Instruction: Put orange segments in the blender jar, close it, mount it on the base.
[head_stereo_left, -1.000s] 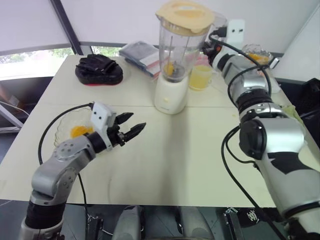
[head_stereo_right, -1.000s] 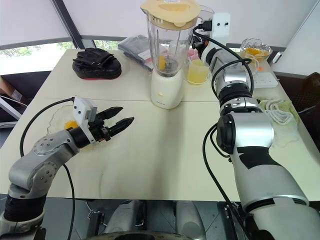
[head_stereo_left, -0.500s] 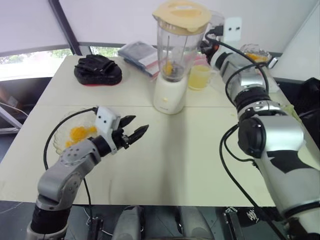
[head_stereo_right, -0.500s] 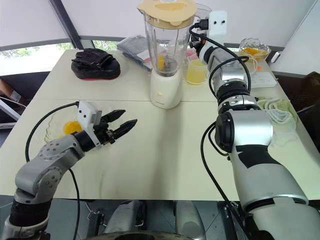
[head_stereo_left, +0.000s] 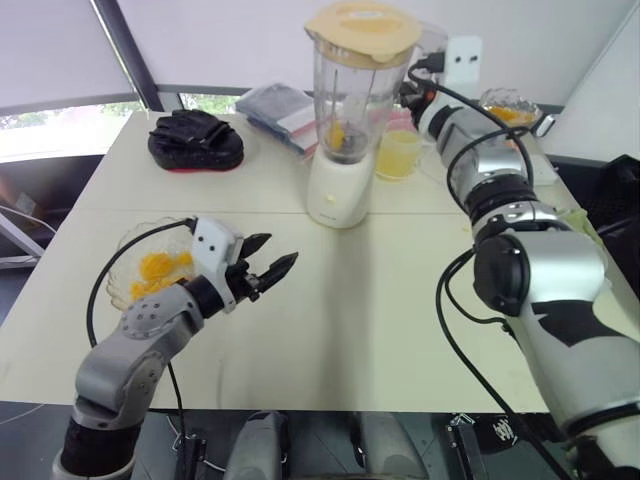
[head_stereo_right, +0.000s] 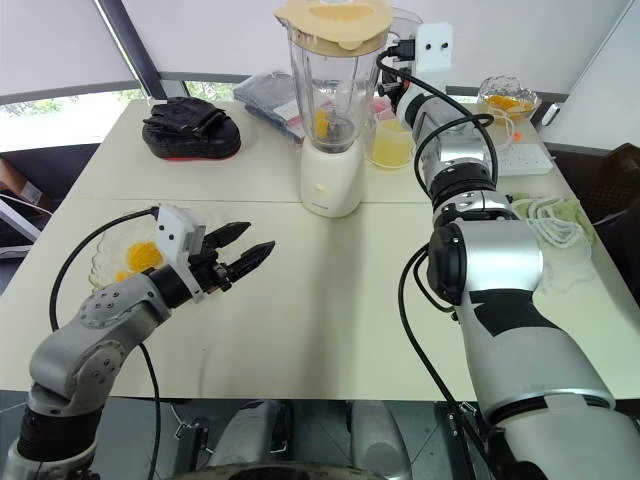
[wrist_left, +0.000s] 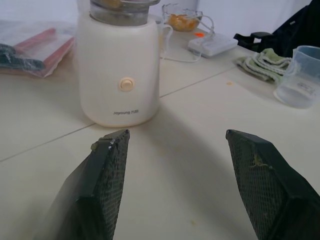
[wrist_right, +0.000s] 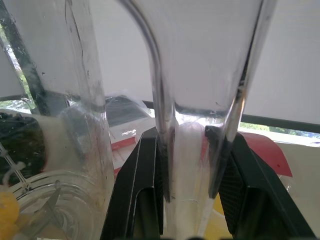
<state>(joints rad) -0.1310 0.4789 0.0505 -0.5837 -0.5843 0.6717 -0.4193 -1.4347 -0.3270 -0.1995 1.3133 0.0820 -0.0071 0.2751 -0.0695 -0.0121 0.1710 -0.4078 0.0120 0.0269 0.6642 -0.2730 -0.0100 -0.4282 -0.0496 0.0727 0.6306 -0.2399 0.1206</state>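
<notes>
The blender jar (head_stereo_right: 333, 85) stands upright on its white base (head_stereo_right: 331, 180) towards the far side of the surface. Its yellow lid (head_stereo_right: 335, 22) sits on top, and a few orange segments (head_stereo_right: 322, 122) show through the clear wall. By our reading the jar is filled, closed and mounted, so what matters now is the hold on it.

The jar's handle (wrist_right: 175, 115) runs vertically on the jar's right side, which faces the right arm. The right claw (wrist_right: 186, 150) has it directly between its two black fingers (wrist_right: 145, 165), one on each flank. They are drawn in narrow against the handle's clear edges, so we judge it a pinch on the handle rather than a loose straddle. Any coming move, whether to let go or to seat the jar firmer, must follow that upright axis. A sideways pull would tip the jar on its base.

The left claw (head_stereo_right: 256, 240) is well apart from the blender, low over the near left part of the surface. It is spread wide, holds nothing and points towards the base. Just behind it is the glass bowl (head_stereo_right: 100, 268), with more segments in it.
</notes>
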